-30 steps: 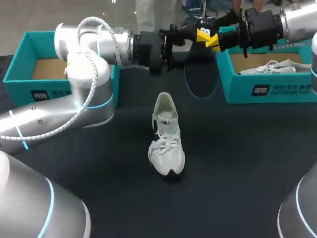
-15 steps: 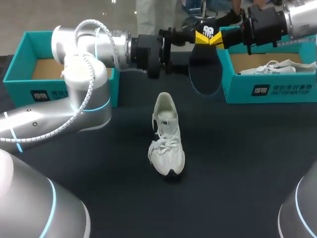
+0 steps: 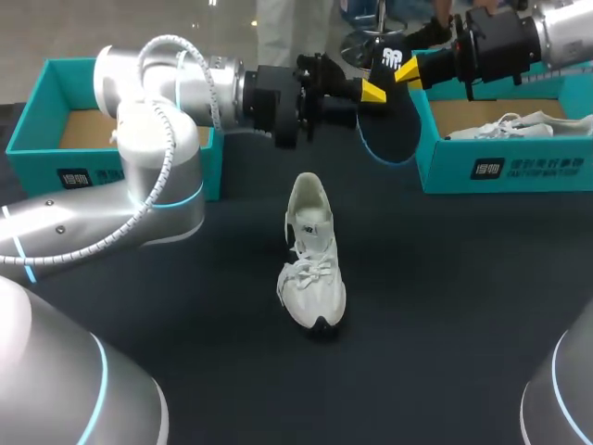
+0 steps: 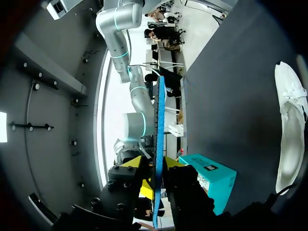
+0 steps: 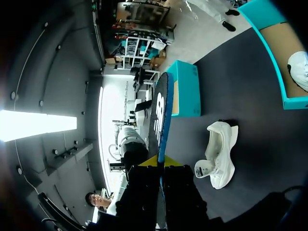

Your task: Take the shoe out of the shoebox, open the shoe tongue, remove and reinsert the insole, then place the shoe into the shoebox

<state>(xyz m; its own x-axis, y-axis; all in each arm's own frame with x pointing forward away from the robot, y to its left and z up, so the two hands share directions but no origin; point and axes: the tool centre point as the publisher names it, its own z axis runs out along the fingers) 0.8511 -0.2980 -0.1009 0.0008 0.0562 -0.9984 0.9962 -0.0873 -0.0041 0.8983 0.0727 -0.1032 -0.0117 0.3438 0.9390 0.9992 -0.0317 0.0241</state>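
Shoe (image 3: 312,264) sits out mid-table on the dark table (image 3: 445,306), upright on its sole, toe toward the robot. It's well apart from both teal boxes: the left shoebox (image 3: 37,139) shows a bare cardboard floor, the right shoebox (image 3: 519,171) has a second white shoe (image 3: 505,125) lying inside. The left arm (image 3: 153,139) reaches across from the left, the right arm (image 3: 556,32) comes in from the far right corner, and they meet above the table's far side.

Between them is the dark insole (image 3: 389,125), out of the shoe and clear of the table, and it's swung! A second ago it hung straight down with both pairs of yellow tips together at its top. Now it tilts, its lower end lifted. The left gripper (image 3: 369,90) sits lower on it, the right gripper (image 3: 408,70) higher. Both wrist views show the insole edge-on between the fingers, so each pair looks pinched on it. I read this as re-aiming for reinsertion: removal done, shoe waiting.
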